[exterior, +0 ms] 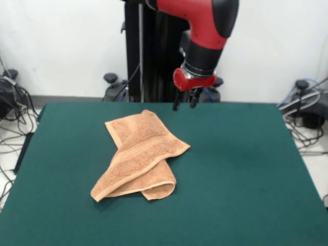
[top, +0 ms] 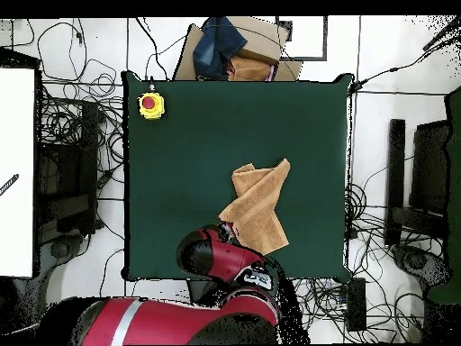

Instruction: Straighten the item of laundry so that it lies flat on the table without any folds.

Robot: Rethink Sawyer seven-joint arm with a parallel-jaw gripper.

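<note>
Although folded over itself on the dark green felt-topped table (exterior: pixel 246 169), the orange-tan terry-cloth towel (exterior: pixel 141 154) looked light and limp, best pinched at a free corner; the gripper (exterior: pixel 184 100) hung empty, fingers apart.

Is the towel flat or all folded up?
Folded. The towel lies doubled over itself on the table, with layers overlapping.

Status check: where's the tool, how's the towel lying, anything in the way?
Tool empty, fingers apart, raised above the table's far edge. Towel untouched, folded over itself, not flat. Yellow box with red button at one corner, clear of the towel.
</note>
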